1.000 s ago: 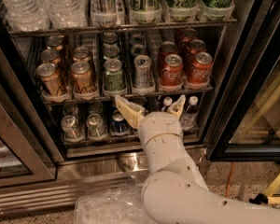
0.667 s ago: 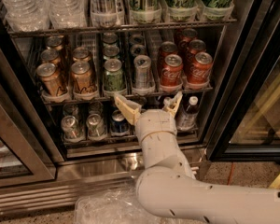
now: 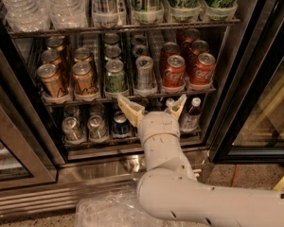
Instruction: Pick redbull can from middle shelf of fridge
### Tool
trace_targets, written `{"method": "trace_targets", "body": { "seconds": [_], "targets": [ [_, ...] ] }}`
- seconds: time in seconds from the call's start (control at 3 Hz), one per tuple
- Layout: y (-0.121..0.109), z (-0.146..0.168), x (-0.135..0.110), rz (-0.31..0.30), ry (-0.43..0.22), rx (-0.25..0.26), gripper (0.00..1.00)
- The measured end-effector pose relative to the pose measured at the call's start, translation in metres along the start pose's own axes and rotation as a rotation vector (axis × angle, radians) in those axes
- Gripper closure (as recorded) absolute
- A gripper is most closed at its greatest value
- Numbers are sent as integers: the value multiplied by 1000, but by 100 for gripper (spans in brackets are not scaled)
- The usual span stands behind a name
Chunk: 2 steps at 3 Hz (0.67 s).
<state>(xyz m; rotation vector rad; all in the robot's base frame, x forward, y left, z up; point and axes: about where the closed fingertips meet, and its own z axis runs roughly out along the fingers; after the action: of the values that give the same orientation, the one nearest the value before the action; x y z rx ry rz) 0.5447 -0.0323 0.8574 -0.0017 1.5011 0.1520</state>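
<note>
The fridge (image 3: 255, 74) stands open in front of me. Its middle shelf (image 3: 132, 94) holds gold cans at the left, a green can (image 3: 115, 76), the slim silver redbull can (image 3: 144, 73) and red Coca-Cola cans (image 3: 173, 72) at the right. My gripper (image 3: 151, 105) is open, its two tan fingers spread wide and pointing forward into the fridge. It sits just below the front edge of the middle shelf, under the redbull can, and touches nothing. The white arm (image 3: 189, 193) rises from the lower right.
The upper rack (image 3: 132, 26) holds clear bottles at the left and tall green cans at the right. The lower rack holds blue and silver cans (image 3: 97, 126) and small bottles (image 3: 190, 113). Dark door frames (image 3: 26, 126) flank the opening. A ribbed steel base (image 3: 38, 197) lies below.
The gripper and wrist have barely moved. The fingers stay spread. The cans have not moved.
</note>
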Motion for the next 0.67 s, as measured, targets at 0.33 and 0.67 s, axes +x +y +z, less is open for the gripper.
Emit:
{"method": "trace_targets", "body": {
  "seconds": [0.33,0.67],
  "targets": [
    [-2,1,9,-24,27,14,0],
    [1,0,18,-81,50,-15,14]
  ]
}}
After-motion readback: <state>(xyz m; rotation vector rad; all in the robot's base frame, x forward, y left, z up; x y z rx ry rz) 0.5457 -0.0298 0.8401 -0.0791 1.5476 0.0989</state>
